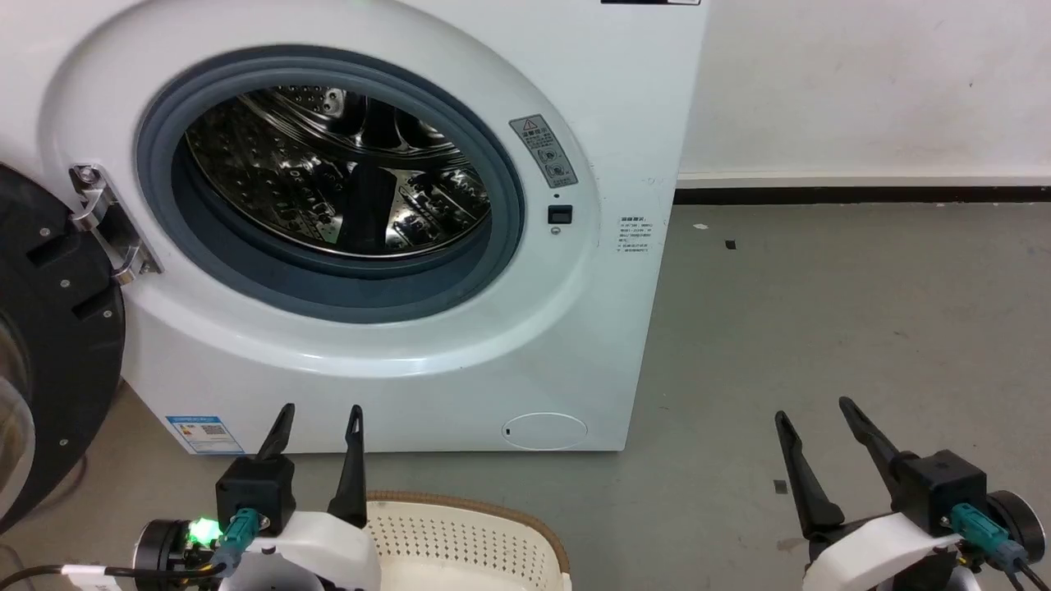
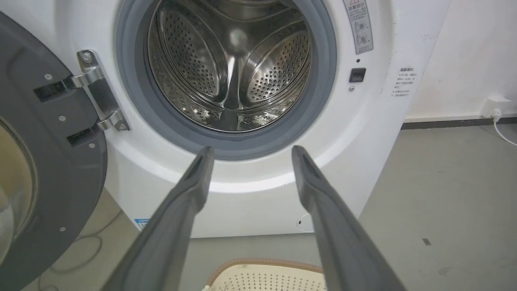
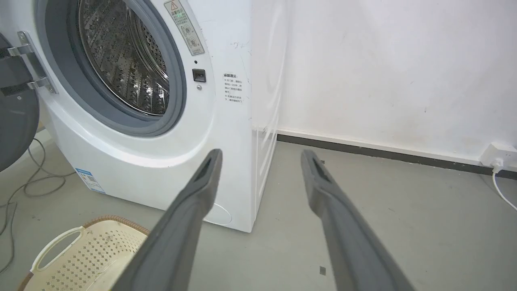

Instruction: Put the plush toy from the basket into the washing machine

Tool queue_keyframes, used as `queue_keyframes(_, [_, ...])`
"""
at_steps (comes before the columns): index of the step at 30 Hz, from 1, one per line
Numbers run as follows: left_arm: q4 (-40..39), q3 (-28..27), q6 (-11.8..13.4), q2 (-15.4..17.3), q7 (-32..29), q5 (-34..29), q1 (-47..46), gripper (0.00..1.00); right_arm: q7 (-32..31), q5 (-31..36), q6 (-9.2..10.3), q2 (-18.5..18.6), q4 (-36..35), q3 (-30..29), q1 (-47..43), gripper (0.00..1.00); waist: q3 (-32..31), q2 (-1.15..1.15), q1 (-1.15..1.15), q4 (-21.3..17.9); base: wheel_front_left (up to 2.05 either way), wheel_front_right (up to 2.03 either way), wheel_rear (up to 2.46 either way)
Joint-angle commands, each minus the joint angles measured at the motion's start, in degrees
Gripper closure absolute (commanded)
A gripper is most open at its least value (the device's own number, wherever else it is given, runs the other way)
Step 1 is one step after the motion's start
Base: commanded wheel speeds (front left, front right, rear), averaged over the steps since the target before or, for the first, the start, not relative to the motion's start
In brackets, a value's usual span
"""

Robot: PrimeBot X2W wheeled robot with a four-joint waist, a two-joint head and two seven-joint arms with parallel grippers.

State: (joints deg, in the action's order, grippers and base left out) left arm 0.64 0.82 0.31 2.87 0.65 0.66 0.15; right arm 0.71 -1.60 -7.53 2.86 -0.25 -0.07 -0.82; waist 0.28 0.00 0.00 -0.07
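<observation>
Both grippers hung with fingers spread, holding nothing: the left gripper (image 1: pixel 321 408) near the rim of the basket (image 1: pixel 460 533), the right gripper (image 1: pixel 811 408) well off to the side above the grey floor (image 1: pixel 821 312). The washing machine (image 1: pixel 460 345) stood just behind the basket, its door (image 1: pixel 49 328) swung wide and its drum (image 1: pixel 328 164) exposed. Most of the basket's inside lay out of frame.

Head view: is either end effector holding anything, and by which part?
Nothing is held. The left end effector and right end effector are both open and empty, pointing toward the large white front-loading washing machine.
</observation>
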Motion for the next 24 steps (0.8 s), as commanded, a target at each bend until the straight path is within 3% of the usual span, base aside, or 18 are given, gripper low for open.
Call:
queue_keyframes(1, [0.42,0.2,-0.12,0.0,0.62,0.48,0.01,0.0,0.64,-0.61,0.0,0.0,-0.26,-0.21,-0.24,0.0,0.1,0.0,0.0,-0.02,0.0,0.0,0.0])
queue_keyframes(24, [8.79,2.6,-1.43,0.41,3.37,1.87,-2.57,0.0,3.37,-3.29,0.01,0.0,-1.28,-1.27,0.6,0.0,3.75,0.0,0.0,-1.03,0.0,0.0,0.0])
